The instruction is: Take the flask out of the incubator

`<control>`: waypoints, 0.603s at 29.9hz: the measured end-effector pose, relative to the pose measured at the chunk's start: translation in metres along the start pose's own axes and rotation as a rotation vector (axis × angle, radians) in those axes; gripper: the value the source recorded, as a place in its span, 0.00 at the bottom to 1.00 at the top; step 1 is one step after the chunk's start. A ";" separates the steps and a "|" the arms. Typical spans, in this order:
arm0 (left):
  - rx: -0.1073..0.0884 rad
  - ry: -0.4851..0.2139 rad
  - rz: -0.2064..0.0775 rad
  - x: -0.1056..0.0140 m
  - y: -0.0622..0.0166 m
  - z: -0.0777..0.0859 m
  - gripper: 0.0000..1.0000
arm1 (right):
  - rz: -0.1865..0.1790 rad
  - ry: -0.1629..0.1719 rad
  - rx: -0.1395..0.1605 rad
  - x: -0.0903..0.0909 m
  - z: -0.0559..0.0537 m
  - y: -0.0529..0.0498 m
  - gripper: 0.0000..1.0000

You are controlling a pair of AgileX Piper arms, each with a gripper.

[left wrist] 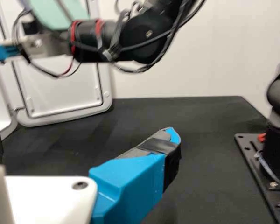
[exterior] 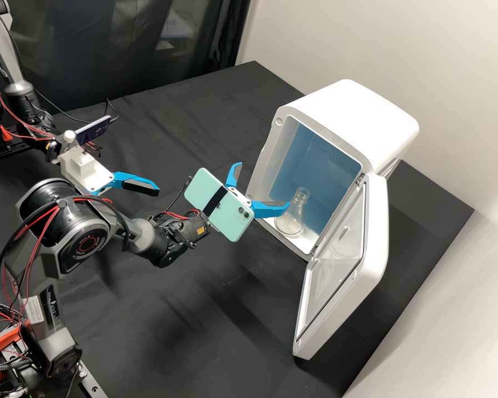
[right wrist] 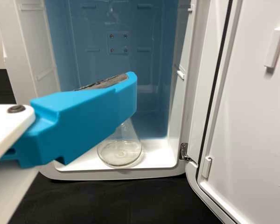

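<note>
The flask (exterior: 293, 218) stands upright on the incubator (exterior: 371, 119) floor, near the open door (exterior: 343, 265). Our right tool (exterior: 254, 192), fingers apart, sits at the opening, one finger close by the neck. We judge the glass light, rigid, slippery and breakable, so we would take the narrow neck gently.

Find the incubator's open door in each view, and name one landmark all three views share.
High view: the door stands open at the right edge of the incubator, toward the camera.
Left wrist view: the door stands beyond the right arm.
Right wrist view: the door flanks the blue chamber holding the flask.
Shared landmark: the black bench.
</note>
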 end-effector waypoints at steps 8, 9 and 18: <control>-0.038 0.069 0.009 -0.003 -0.0018 -0.031 1.00 | 0.000 0.000 0.000 0.000 0.000 0.000 1.00; -0.042 0.076 0.013 -0.004 -0.0012 -0.034 1.00 | 0.000 0.000 0.000 0.000 0.000 0.000 1.00; -0.078 0.143 0.038 -0.010 0.0014 -0.065 1.00 | 0.000 0.000 0.000 0.000 0.000 0.000 1.00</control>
